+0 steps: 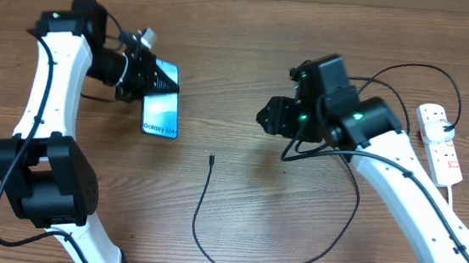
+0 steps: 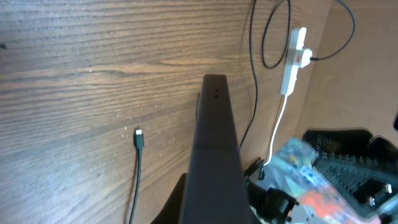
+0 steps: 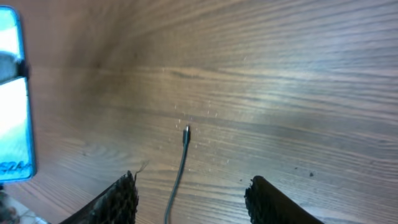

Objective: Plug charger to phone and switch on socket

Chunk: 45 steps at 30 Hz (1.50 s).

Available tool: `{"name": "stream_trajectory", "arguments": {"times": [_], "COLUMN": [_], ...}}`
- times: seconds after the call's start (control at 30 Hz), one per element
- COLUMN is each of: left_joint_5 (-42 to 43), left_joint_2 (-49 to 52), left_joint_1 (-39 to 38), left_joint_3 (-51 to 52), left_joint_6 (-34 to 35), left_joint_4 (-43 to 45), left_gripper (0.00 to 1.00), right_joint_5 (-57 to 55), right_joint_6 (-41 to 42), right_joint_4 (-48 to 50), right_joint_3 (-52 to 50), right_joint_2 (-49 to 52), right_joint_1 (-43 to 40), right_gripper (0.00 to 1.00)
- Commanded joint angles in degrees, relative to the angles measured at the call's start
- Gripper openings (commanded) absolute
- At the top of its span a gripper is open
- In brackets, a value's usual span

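overhead / surface: matt brown board (image 1: 252, 31) with a long, streaky wood grain.
overhead / phone: slim flat rectangle (image 1: 162, 108) on the left half, with a glossy pale-blue screen, a white band of print and a black rim.
overhead / left claw: black and angular (image 1: 159, 81), closed on the phone's upper end.
overhead / charger: thin black cable (image 1: 211, 170) in a wide loose loop across the middle. Its small connector tip (image 1: 212, 158) lies on bare wood between the phone and the right claw, apart from both.
overhead / socket: long white plastic strip (image 1: 439, 145) with red marks, at the right edge. A smooth white lead (image 1: 454, 195) trails from it.
overhead / right claw: black and blocky (image 1: 266, 117), right of the connector tip.
left wrist / phone: seen edge-on as a dark narrow slab (image 2: 214, 149) up the middle. The tip (image 2: 138, 134) lies to its left and the socket (image 2: 295, 59) is far off.
right wrist / right claw: two ribbed black fingers (image 3: 124, 200) stand well apart and hold nothing. The cable runs through the gap and touches neither finger.
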<state>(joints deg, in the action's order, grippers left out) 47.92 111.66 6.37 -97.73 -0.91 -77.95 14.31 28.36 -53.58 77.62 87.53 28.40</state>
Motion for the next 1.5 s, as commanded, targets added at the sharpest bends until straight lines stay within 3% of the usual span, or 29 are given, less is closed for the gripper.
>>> {"name": "stream_trajectory", "arguments": {"times": [0.0,0.17,0.47,0.67,0.8,0.93,1.07,1.2,1.33,1.43,1.47], "left_joint_5": [4.5,4.1,2.5,2.5,2.5,2.5,2.5,2.5,2.5,2.5,2.8], "left_joint_2": [-0.8,-0.8,-0.8,-0.8,-0.8,-0.8,-0.8,-0.8,-0.8,-0.8,-0.8], "left_joint_1": [0.3,2.3,6.6,6.8,6.8,6.8,6.8,6.7,6.8,6.8,6.8], "left_joint_3": [4.6,9.7,10.9,10.9,10.9,10.9,10.9,10.9,10.9,10.9,10.9], "left_joint_6": [3.5,6.3,5.6,5.6,5.6,5.6,5.4,5.3,5.2,5.2,5.2], "left_joint_4": [3.5,8.6,7.8,7.7,7.7,7.7,7.7,7.7,7.8,8.2,8.4], "left_gripper": [0.04,0.04,0.04,0.04,0.04,0.04,0.04,0.04,0.04,0.04,0.04], "right_joint_5": [-4.5,-8.5,-12.9,-14.7,-14.7,-14.7,-13.3,-4.2,4.1,4.1,3.2], "right_joint_6": [3.4,6.9,11.0,16.5,16.4,16.2,14.1,5.2,1.5,2.1,3.5], "right_joint_4": [0.4,1.5,7.1,7.0,5.4,0.4,-3.2,-3.1,-2.4,-0.8,-0.2], "right_joint_3": [0.4,0.4,0.4,0.4,0.4,0.9,1.1,1.1,1.1,1.1,1.1], "right_joint_2": [3.2,10.4,24.4,27.6,27.6,27.6,27.6,27.6,27.6,27.6,27.6], "right_joint_1": [5.1,13.8,23.2,22.8,20.3,15.5,8.9,5.2,5.6,8.4,9.5], "right_gripper": [0.55,0.55,0.54,0.35,0.17,0.08,0.10,0.24,0.37,0.41,0.47]}}
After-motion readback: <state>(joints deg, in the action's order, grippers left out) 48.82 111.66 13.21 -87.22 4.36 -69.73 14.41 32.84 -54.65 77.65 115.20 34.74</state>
